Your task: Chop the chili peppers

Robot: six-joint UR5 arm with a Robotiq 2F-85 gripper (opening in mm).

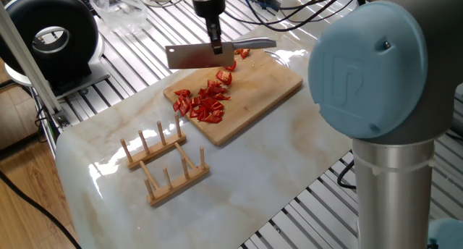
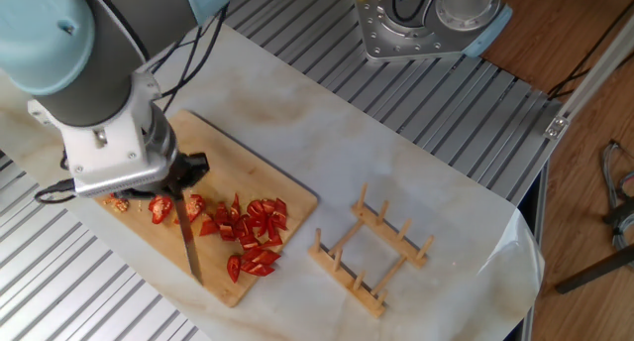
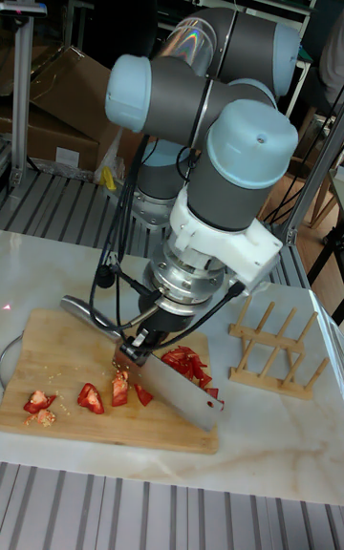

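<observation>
The chili peppers lie as a pile of small red bits [image 1: 206, 100] on a bamboo cutting board [image 1: 253, 90], with a few larger bits [image 1: 242, 53] near its far end. In the other fixed view the pile [image 2: 253, 232] lies toward the board's [image 2: 248, 172] right end, and bigger chunks [image 2: 158, 208] lie by the arm. My gripper [image 1: 215, 45] is shut on a steel cleaver [image 1: 189, 57], gripping it where blade meets handle. The blade hangs above the board, edge down. The tall fixed view shows the gripper [image 3: 141, 342], the cleaver [image 3: 182, 393] and loose bits [image 3: 92, 398].
A two-part wooden dish rack [image 1: 163, 162] stands on the marble slab in front of the board, also seen as the rack [image 2: 371, 252]. A black round device [image 1: 51, 35] sits at the far left. The arm's base [image 2: 426, 24] is bolted to the grooved metal table.
</observation>
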